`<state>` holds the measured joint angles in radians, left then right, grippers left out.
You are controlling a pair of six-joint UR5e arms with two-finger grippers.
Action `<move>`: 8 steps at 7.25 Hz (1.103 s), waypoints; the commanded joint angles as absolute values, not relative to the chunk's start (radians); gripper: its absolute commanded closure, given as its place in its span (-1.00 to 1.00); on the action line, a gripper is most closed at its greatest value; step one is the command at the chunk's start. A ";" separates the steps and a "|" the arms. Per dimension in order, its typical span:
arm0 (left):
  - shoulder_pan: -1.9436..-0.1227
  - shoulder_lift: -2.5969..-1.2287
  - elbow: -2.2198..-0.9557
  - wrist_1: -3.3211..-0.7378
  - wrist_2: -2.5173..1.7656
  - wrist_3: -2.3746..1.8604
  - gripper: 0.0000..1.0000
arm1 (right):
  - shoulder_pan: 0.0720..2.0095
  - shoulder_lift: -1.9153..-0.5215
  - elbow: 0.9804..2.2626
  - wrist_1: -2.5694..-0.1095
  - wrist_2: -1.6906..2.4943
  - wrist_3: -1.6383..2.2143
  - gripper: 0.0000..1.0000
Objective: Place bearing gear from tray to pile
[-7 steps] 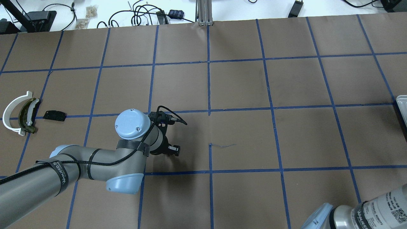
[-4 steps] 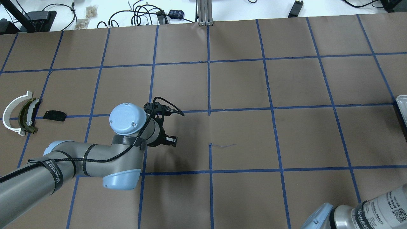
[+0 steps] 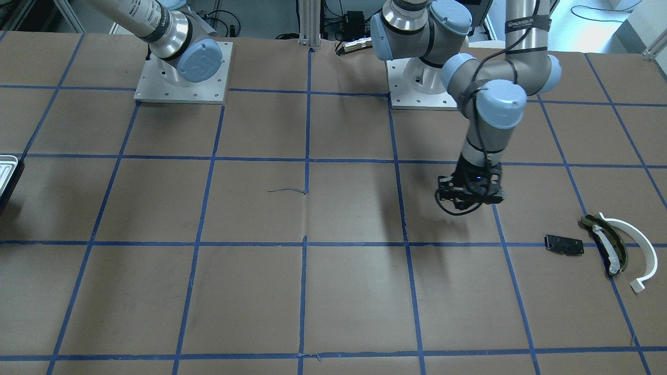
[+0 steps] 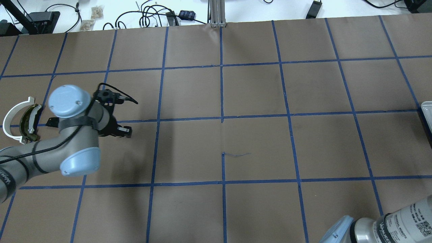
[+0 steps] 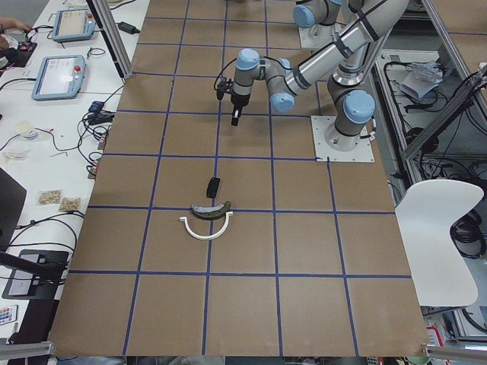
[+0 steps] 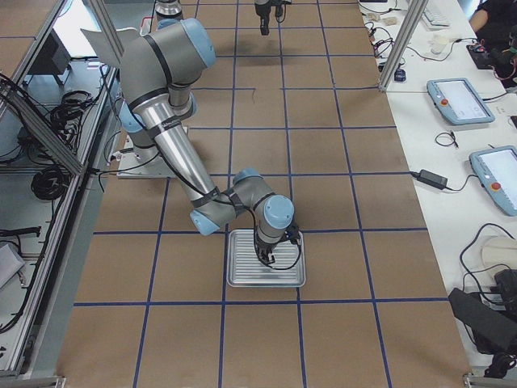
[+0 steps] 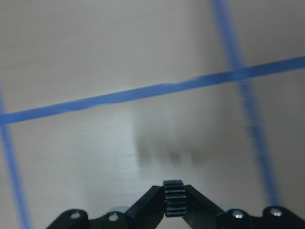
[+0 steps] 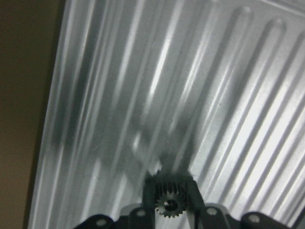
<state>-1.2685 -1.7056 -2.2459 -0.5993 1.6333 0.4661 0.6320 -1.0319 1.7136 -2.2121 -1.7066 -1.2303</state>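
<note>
A bearing gear (image 7: 174, 200) is pinched in the narrowed left gripper (image 7: 174, 192), held clear of the table (image 4: 256, 91) near the pile (image 4: 24, 123) (presumably for release there). Well apart from the pile, a second gear (image 8: 169, 206) is gripped by the right gripper (image 8: 169, 192) over the tray (image 8: 228, 86).

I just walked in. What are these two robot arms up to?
The left arm's end effector holds a tiny black toothed bearing gear above the brown paper-covered table, short of the pile: a white half-ring arc, a dark olive curved piece and a flat black rectangular plate. The right arm's end effector hangs over the silvery ridged metal tray, pinching a second small black gear. Neither gear has reached the pile yet.
</note>
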 commanded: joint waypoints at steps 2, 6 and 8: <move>-1.036 -1.787 -2.101 -0.603 1.635 0.802 1.00 | 0.650 -1.156 1.686 -2.102 -1.718 -1.195 0.86; -1.028 -2.012 -1.824 -0.615 1.575 0.866 1.00 | 0.893 -1.458 1.680 -1.561 -1.724 -0.695 0.85; -1.025 -2.086 -1.813 -0.607 1.604 0.833 1.00 | 1.163 -1.482 1.599 -1.475 -1.710 -0.340 0.84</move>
<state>-1.0271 -2.0495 -1.8310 -0.6093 1.5823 0.8430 0.9972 -1.4605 1.6498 -1.5509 -1.7156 -0.5716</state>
